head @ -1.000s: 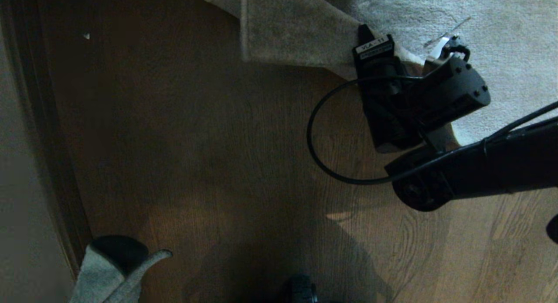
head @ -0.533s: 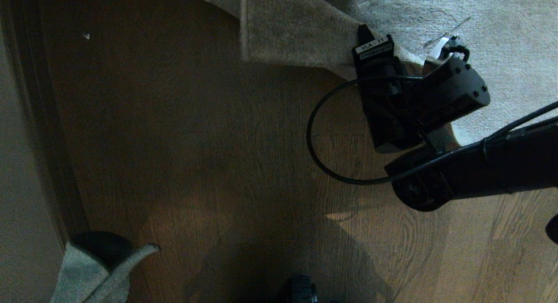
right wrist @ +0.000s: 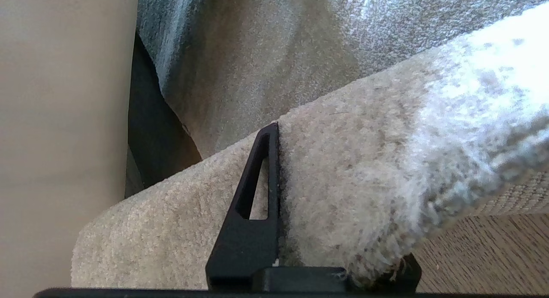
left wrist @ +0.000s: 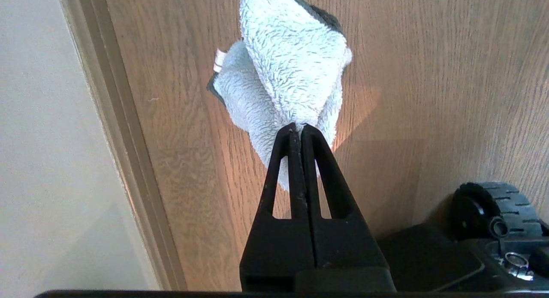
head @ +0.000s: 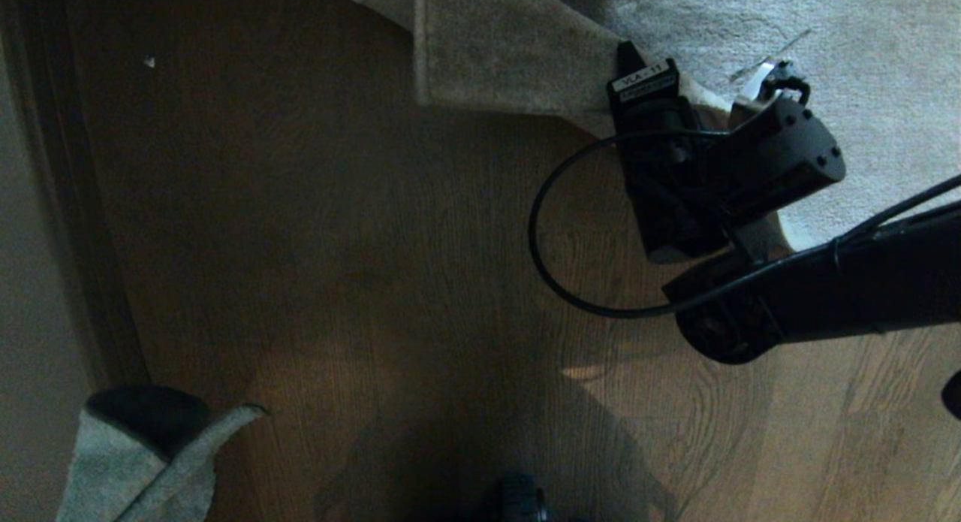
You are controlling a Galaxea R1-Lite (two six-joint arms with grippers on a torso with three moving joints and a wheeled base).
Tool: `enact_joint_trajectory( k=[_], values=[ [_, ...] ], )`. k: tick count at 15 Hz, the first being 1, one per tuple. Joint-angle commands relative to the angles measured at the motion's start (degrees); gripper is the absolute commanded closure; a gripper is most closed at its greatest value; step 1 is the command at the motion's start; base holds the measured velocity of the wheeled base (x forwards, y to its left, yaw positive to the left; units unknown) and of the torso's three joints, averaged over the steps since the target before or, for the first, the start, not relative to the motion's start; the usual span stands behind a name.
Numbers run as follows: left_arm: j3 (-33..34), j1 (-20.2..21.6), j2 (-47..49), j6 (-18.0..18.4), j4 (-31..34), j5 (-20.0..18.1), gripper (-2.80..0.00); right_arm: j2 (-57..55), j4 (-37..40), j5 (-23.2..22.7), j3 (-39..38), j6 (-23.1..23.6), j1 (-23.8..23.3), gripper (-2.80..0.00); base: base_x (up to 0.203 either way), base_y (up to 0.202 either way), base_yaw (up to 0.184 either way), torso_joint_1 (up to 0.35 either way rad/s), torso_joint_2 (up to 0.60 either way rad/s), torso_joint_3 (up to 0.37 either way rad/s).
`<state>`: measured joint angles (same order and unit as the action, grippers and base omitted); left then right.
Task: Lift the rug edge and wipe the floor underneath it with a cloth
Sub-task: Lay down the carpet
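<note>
The rug edge is being held up off the floor by the right gripper, whose jaws are pinching the plush border between them; from where I'm standing that grip looks meant to keep the boards under the corner bare for wiping. In the head view the lifted flap is sitting at about one o'clock, held up with its plush side facing us, its straight border running roughly from eleven toward four and the corner pointing down to about seven. The cloth is hanging at seven o'clock in that view, low by the skirting board, well apart from the rug. The left gripper is clamping it with jaws pressed tight together on one bunched corner, so the rag is trailing away from the fingertips lengthwise, its free end drooping toward the boards. I'd judge it is not touching the bared patch.
</note>
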<state>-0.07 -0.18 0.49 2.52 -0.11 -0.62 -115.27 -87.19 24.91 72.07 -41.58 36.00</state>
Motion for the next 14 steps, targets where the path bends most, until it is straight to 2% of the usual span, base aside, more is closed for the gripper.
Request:
enact_joint_trajectory(
  k=[1,5,6,11,14],
  values=[
    [0.1,0.0,-0.5,-0.1,-0.1,0.0,0.00,0.1,-2.8,0.1,0.0,-0.1,0.0,0.00,0.000,0.000,0.000,0.000,0.00,0.000],
    [0.0,0.0,-0.5,-0.1,-0.1,0.1,0.00,0.6,-2.8,0.1,-0.1,1.2,0.1,0.00,0.000,0.000,0.000,0.000,0.00,0.000],
    [0.0,0.0,-0.5,-0.1,-0.1,0.1,0.00,0.6,-2.8,0.1,-0.1,1.3,0.2,-2.80,0.000,0.000,0.000,0.000,0.00,0.000],
    [0.0,0.0,-0.5,-0.1,-0.1,0.1,0.00,1.5,-2.8,0.3,-0.2,1.3,0.9,-2.80,0.000,0.000,0.000,0.000,0.00,0.000],
    [0.0,0.0,-0.5,-0.1,-0.1,0.1,0.00,2.2,-2.8,0.2,-0.4,1.3,3.5,-2.80,0.000,0.000,0.000,0.000,0.00,0.000]
  ],
)
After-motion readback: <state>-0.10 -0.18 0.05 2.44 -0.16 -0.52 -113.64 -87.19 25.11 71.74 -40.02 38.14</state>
